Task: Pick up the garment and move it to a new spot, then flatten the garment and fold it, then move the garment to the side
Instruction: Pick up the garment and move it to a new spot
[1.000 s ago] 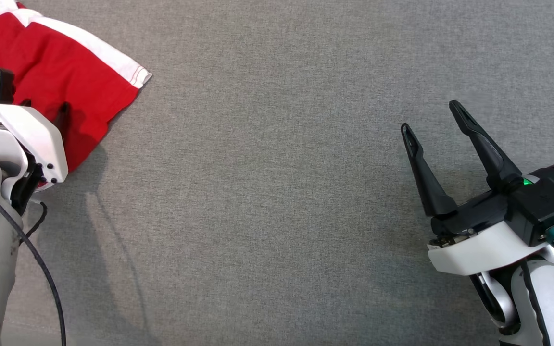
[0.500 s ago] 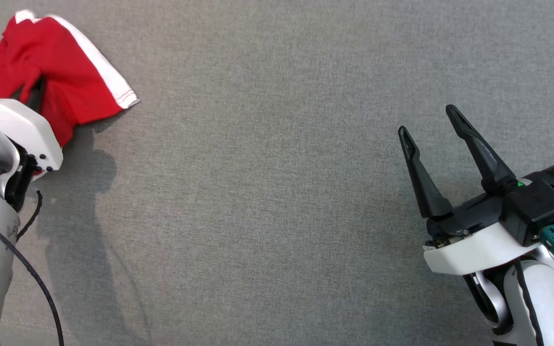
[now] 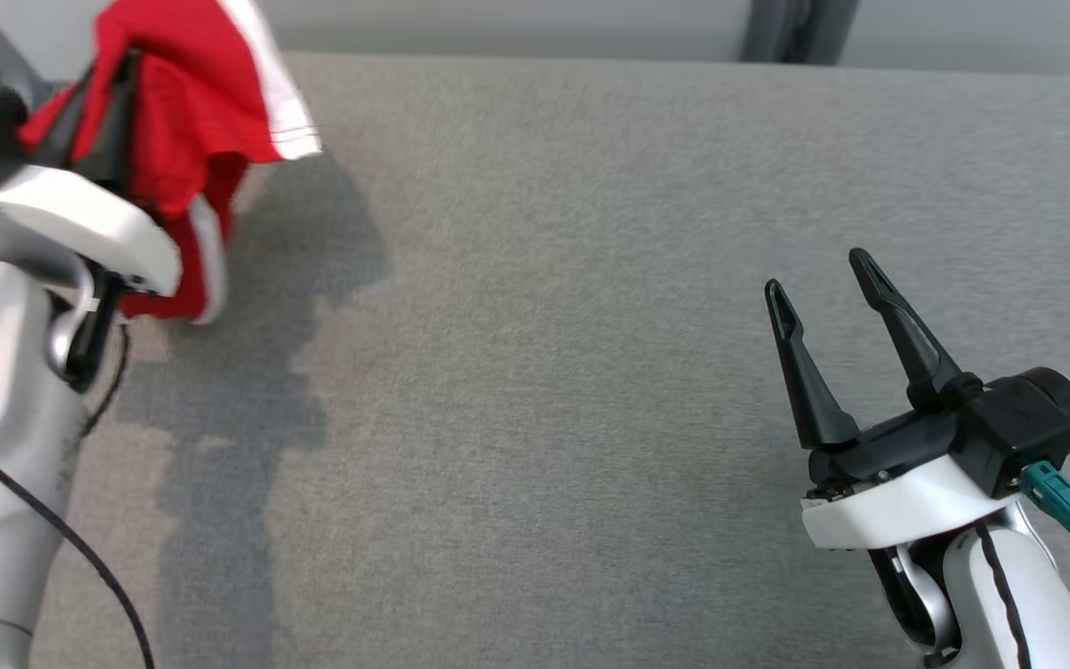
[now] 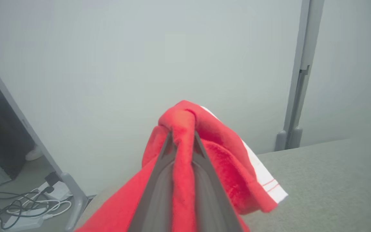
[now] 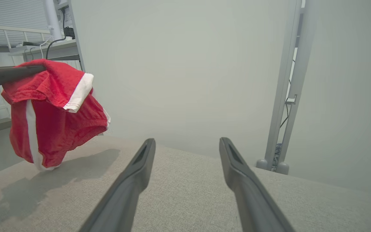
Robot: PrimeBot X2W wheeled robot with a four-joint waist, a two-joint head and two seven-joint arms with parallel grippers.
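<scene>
Red garment [image 3: 191,111] dangling over the far left corner of the grey fabric tabletop [image 3: 544,325].
The left gripper [image 4: 181,138] has its two fingers pinched tight on a bunched fold, and the rest droops toward the tabletop; whether the lowest hem touches it I can't tell. The right gripper [image 3: 814,271] hovers over the tabletop's near right side, fingers spread wide, holding nothing.

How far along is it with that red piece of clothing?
Grabbing looks done: the left fingers are shut on the red garment. In hand: it hangs lifted, its lowest edge near the grey surface. Left: setting it down elsewhere, flattening, folding, moving aside. The right fingers stand open, empty.
</scene>
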